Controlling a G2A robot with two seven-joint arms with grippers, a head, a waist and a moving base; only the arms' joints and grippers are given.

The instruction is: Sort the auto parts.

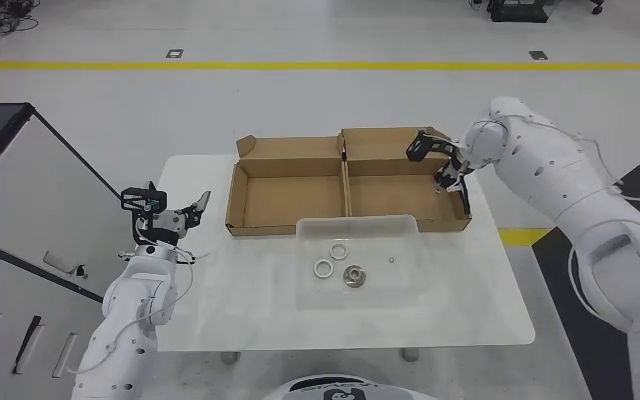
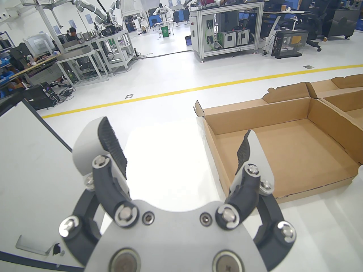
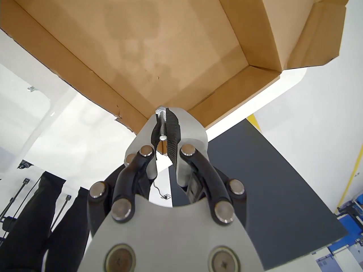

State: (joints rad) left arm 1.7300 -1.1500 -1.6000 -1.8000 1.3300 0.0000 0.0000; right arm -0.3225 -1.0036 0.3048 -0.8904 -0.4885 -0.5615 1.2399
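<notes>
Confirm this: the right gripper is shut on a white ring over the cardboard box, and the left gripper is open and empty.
One detail is wrong. The right gripper is shut on a threaded bolt, not a white ring, as the right wrist view shows. The rest holds: it is over the cardboard box, and the left gripper is open and empty.

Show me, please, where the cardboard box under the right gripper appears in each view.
Top view: cardboard box on the table's far side, under the right gripper.
Left wrist view: box past the other box.
Right wrist view: box beyond the bolt.
Shared landmark: white table.
</notes>
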